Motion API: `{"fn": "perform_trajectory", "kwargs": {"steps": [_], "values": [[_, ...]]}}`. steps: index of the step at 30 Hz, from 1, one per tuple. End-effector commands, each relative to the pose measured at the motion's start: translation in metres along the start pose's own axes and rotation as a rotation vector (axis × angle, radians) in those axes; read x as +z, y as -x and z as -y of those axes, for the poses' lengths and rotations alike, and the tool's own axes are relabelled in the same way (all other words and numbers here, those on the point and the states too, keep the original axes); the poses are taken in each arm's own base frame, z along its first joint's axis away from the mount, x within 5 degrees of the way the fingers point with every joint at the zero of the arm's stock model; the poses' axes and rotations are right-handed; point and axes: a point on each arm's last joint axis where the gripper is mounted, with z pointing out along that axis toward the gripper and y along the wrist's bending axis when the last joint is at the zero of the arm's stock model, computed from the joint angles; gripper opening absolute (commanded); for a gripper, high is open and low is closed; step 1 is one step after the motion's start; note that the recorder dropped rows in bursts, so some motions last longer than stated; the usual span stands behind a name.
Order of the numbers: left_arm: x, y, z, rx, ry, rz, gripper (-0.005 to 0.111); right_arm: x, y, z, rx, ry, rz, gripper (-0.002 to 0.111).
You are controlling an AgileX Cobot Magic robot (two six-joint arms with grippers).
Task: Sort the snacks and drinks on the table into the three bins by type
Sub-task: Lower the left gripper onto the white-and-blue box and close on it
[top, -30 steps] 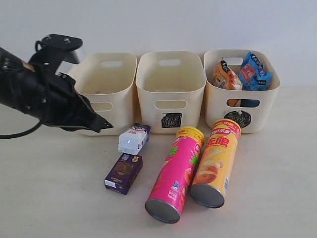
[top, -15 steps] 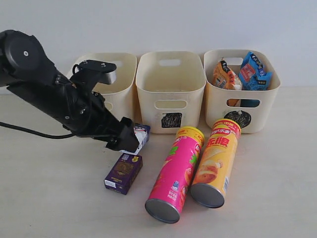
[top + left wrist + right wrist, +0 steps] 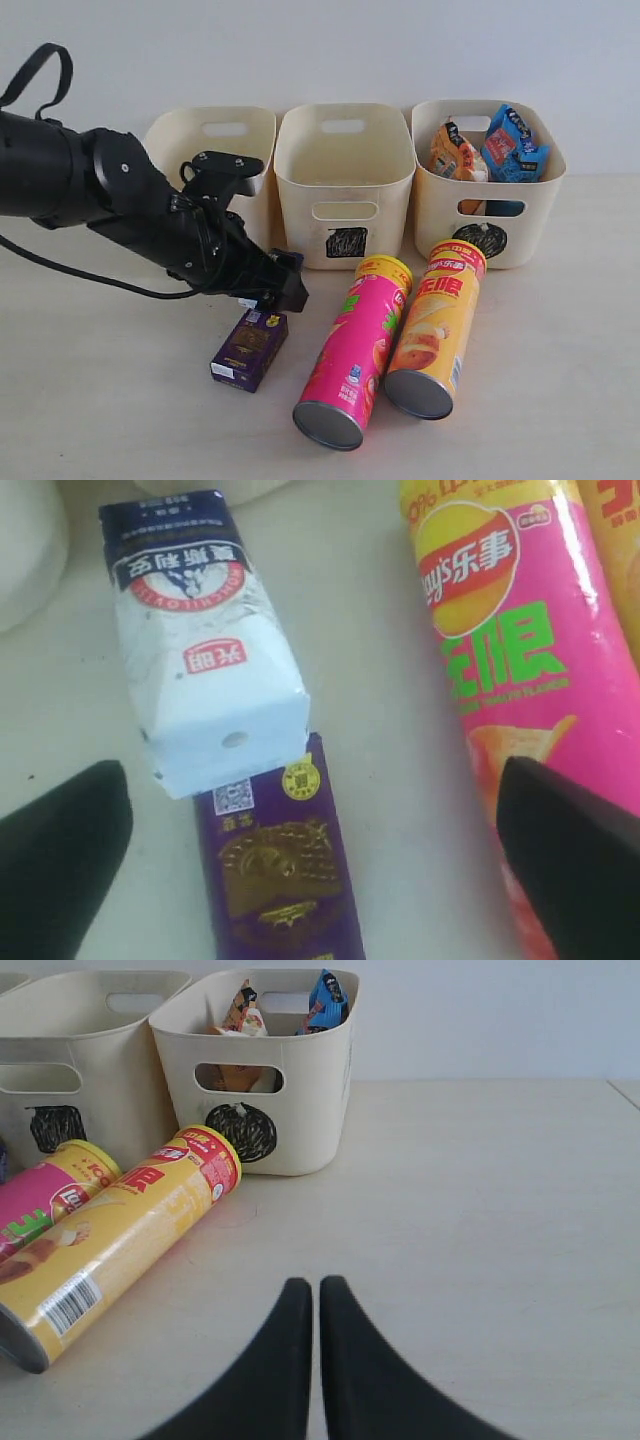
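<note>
The white box (image 3: 205,650) looks like the next thing to pick up. The left tool (image 3: 310,775) hangs over it, wide open, with nothing in it.

To do this well, the tool should slide a little toward the white box. Then one finger can go down on each long side. It should close softly, because this looks like a thin paper box that could squash. It must not pinch the purple box (image 3: 280,870) too. That one touches the end of the white box, and it sits more in the middle of the open tool than the white box does. The pink tube (image 3: 510,650) lies near one finger (image 3: 570,860). That finger should come down on the bare table (image 3: 120,400) and not bump the tube, which might roll.

In the far view the arm hides the white box, so I cannot tell how high the tool is. The box lies flat on the table, in front of the left bin (image 3: 215,150) and the middle bin (image 3: 345,160). The right tool (image 3: 315,1360) is closed, holds nothing, and is well apart.
</note>
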Motion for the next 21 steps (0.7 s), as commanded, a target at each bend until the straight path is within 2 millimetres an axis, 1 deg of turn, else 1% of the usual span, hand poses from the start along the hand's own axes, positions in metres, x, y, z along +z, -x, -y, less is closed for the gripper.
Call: {"fn": "perform_trajectory", "kwargs": {"steps": [1,6,10,12,16,21], "values": [[0.011,0.002,0.003,0.004,0.01,0.031,0.089,0.0,0.0,0.0,-0.011,-0.002,0.014,0.0],[0.018,0.006,-0.001,-0.004,0.05,0.098,0.089,0.0,0.0,0.0,-0.011,-0.002,0.014,0.0],[0.029,0.002,-0.004,-0.005,0.06,0.084,0.088,0.0,0.0,0.0,-0.011,-0.002,0.014,0.0],[0.035,-0.001,-0.005,-0.007,0.063,0.074,0.086,0.0,0.0,0.0,-0.011,-0.002,0.014,0.0],[0.037,0.0,-0.007,-0.007,0.076,0.096,0.08,0.0,0.0,0.0,-0.011,-0.002,0.014,0.0],[0.042,-0.001,-0.009,-0.009,0.087,0.102,0.08,0.0,0.0,0.0,-0.011,-0.002,0.014,0.0]]}}
